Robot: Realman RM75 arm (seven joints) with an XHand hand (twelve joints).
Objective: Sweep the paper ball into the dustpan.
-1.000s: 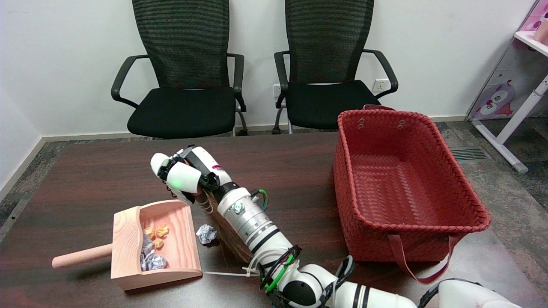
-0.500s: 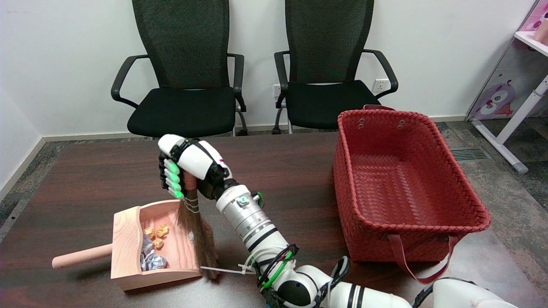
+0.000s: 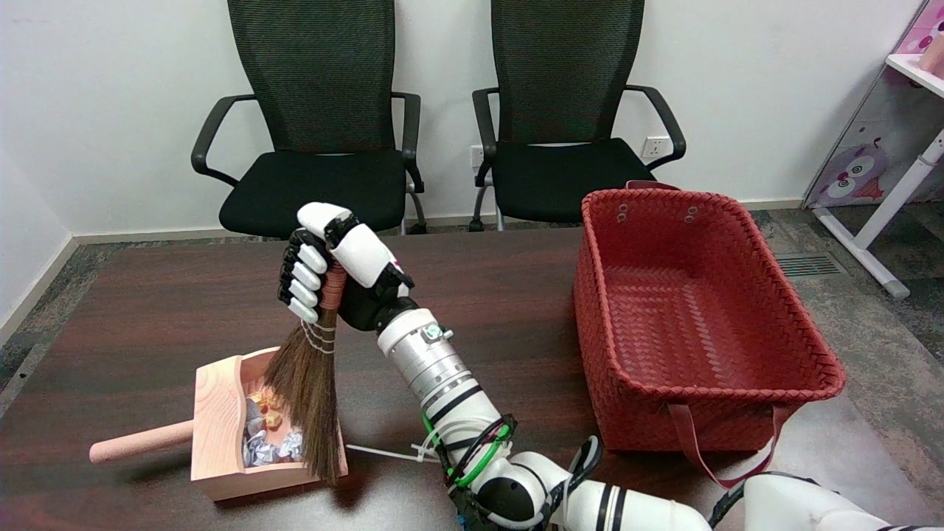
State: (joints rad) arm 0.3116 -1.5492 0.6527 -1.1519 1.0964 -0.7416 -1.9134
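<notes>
— One hand working: the right hand sits above the worktop, fingers wrapped round the reddish handle of the small broom. Confirm?

— Confirmed. Grip is closed on the handle; the brown bristles hang down and fan out over the wooden dustpan, tips reaching its near edge.

— Paper ball location?

— White crumpled paper ball lies inside the dustpan, against the back wall at the near corner, just left of the bristles. Part of it is hidden by the broom.

— Other contents?

— Small orange scraps in the pan, behind the white paper, partly covered by bristles.

— Dustpan orientation?

— Flat on the worktop, round handle pointing left, open side facing right.

— Surroundings?

— Red woven basket on the worktop's right side, well apart from the dustpan. A white cable tie sticks out from the arm's cables just right of the pan. Two black office chairs stand behind the worktop against the wall.
</notes>
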